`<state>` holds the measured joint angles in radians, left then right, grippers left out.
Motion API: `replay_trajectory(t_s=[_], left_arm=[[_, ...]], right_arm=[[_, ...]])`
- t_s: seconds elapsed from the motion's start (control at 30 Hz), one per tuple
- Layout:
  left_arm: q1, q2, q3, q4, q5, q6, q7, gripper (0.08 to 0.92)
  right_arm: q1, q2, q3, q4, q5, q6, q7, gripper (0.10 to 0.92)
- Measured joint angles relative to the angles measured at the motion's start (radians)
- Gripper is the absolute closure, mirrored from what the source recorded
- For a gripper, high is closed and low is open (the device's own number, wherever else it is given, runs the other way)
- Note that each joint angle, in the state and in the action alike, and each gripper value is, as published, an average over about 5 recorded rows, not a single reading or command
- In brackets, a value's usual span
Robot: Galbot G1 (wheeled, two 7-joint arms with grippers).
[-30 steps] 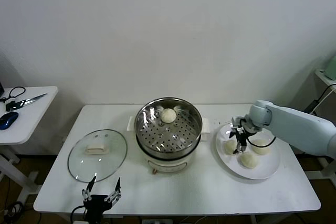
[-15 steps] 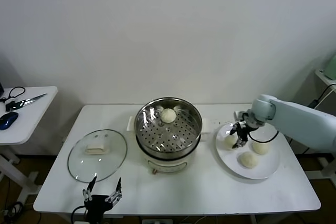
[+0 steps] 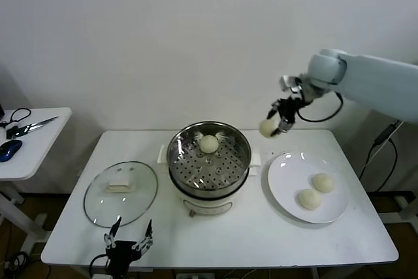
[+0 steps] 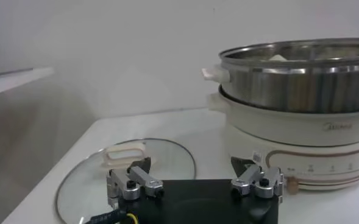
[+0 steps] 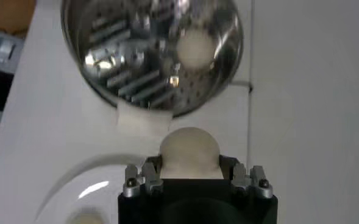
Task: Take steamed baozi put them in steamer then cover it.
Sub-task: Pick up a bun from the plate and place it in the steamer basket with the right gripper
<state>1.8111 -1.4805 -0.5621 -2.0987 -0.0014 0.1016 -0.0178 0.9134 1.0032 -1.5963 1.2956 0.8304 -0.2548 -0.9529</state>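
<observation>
My right gripper (image 3: 273, 126) is shut on a cream-white baozi (image 3: 267, 127), held in the air between the steamer (image 3: 209, 161) and the white plate (image 3: 287, 194). In the right wrist view the held baozi (image 5: 189, 151) sits between the jaws, above the table beside the steamer (image 5: 149, 55). One baozi (image 3: 209, 143) lies on the perforated tray at the back of the steamer. Two more baozi (image 3: 322, 182) (image 3: 309, 198) rest on the plate. The glass lid (image 3: 121, 193) lies flat to the left of the steamer. My left gripper (image 3: 128, 241) stands open at the table's front edge, near the lid (image 4: 124, 176).
A side table (image 3: 26, 155) at the far left carries scissors (image 3: 29, 126) and a dark mouse (image 3: 10, 149). A white wall runs close behind the table.
My right gripper closed on a baozi on the plate, lifted it and carried it up and toward the steamer. Two baozi stay on the plate. The left arm has not moved.
</observation>
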Motion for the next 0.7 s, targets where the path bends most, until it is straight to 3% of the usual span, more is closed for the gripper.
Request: replay_trajectory(t_s=[0.3,0.7], left_arm=[[0.006,-0.002,-0.008,-0.010,-0.001,0.002,0.001,0.177],[0.004,-0.010,-0.010,-0.015,-0.003,0.004,0.002,0.177]], right_arm=[[-0.038,0.177,0.013,0.013,0.068,-0.063,0.091,0.389],[-0.179,0.344,0.019,-0.063,0.030,-0.130,0.199,0.389]])
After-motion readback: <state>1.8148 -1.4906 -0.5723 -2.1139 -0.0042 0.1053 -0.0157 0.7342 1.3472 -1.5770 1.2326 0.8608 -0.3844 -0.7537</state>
